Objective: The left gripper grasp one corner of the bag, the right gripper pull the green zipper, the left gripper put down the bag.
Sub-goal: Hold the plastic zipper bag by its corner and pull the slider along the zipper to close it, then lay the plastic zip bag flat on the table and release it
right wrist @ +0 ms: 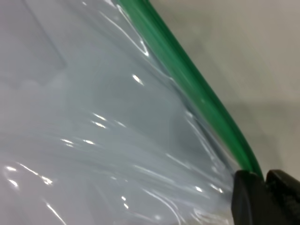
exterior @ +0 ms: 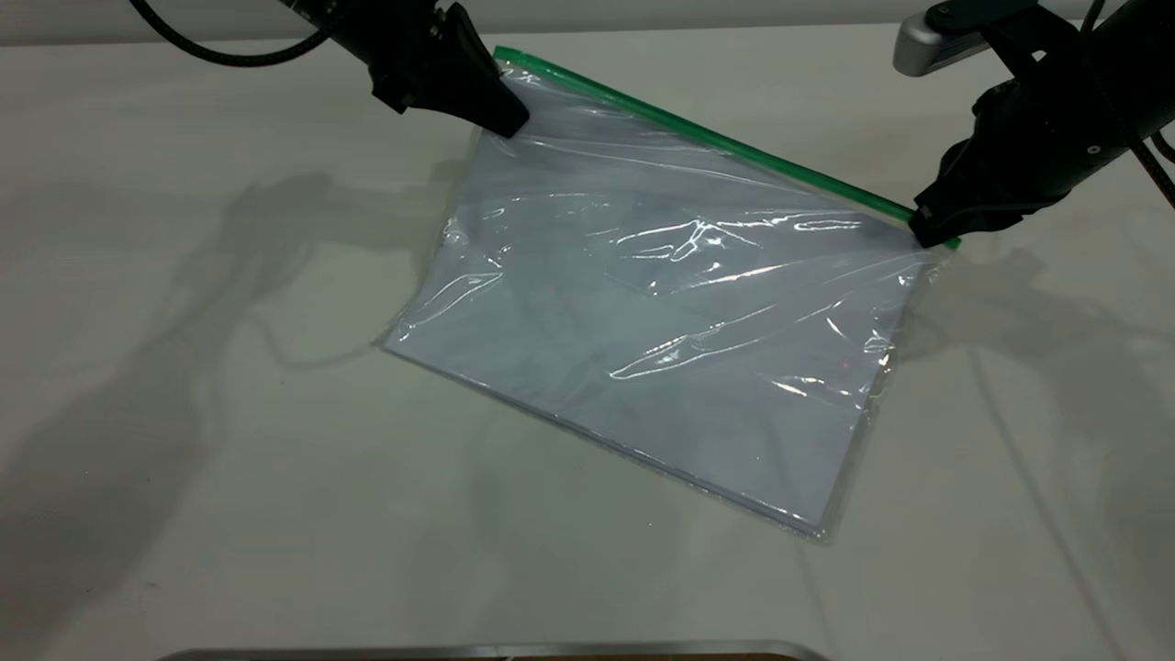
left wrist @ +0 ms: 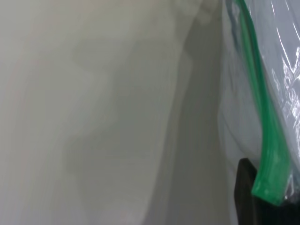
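The bag, a clear pouch with white sheets inside, has its far edge raised off the table and its near corner resting down. The green zipper runs along the raised far edge. My left gripper is shut on the bag's far left corner; in the left wrist view the green strip's end sits in its jaws. My right gripper is shut on the green zipper at the bag's far right end; the right wrist view shows the green strip running into its closed jaws. The slider tab is hidden.
The white table carries the arms' shadows at left and right. A grey metal edge lies along the near side of the table.
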